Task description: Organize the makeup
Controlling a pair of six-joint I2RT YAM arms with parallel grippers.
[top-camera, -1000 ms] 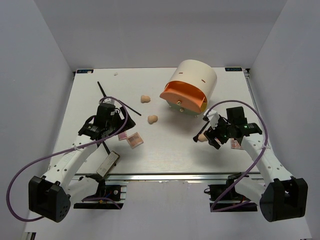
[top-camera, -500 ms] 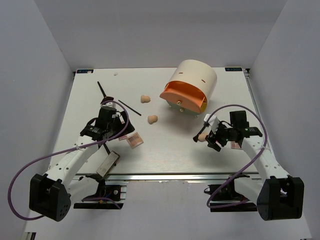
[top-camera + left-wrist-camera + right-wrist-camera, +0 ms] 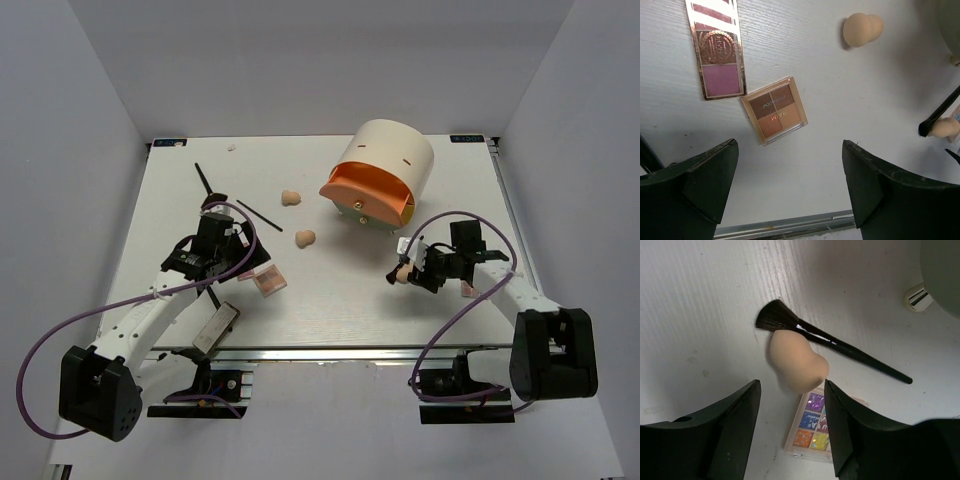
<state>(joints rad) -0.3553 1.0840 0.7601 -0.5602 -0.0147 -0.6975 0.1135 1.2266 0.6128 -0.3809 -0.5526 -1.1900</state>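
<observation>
A peach sponge (image 3: 797,365) lies on the table against the bristles of a black brush (image 3: 840,347). My right gripper (image 3: 792,410) is open, its fingertips on either side of the sponge's near end without touching it. A multicoloured palette (image 3: 812,427) lies flat between the fingers. In the left wrist view my left gripper (image 3: 790,170) hangs wide open over bare table, just short of a brown four-pan palette (image 3: 774,110) and a long pink palette (image 3: 717,50). Another sponge (image 3: 862,30) lies farther off.
The cream drawer unit (image 3: 380,175) with its orange drawer pulled open stands at the back right. Two sponges (image 3: 291,197) (image 3: 305,238) and two black brushes (image 3: 207,180) (image 3: 258,215) lie left of it. A silvery compact (image 3: 216,329) rests at the front edge under the left arm.
My right gripper has slid left onto the sponge and its jaws have narrowed. The left gripper shifted slightly at first, then stayed still and wide open.
</observation>
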